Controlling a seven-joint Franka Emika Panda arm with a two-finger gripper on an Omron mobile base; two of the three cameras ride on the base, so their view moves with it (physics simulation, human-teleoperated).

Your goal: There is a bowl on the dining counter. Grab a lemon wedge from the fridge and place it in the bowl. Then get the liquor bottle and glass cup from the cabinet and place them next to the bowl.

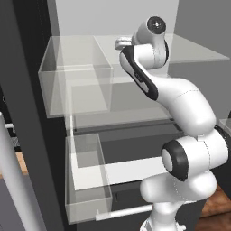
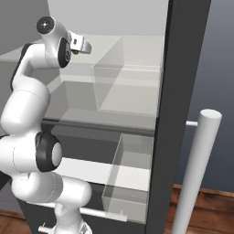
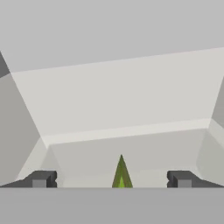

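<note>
Inside the fridge [image 1: 27, 135] | arm is reaching onto the upper shelf [image 2: 128, 55], far side, where the lemon wedge [image 3: 121, 173] is lying | pincer [image 3: 112, 179] is gaping wide, holding nothing, its fingertips [image 3: 41, 179] straddling the green wedge so a squeeze could catch it | grasp judged not yet made

Green-yellow lemon wedge [image 3: 121, 173] stands pointed-up (on a pale shelf) inside the fridge [image 1: 27, 135].

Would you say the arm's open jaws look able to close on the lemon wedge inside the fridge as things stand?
Probably yes: in the hand view the lemon wedge stands between the two fingertips of the open gripper, and nothing sits between them.
</note>
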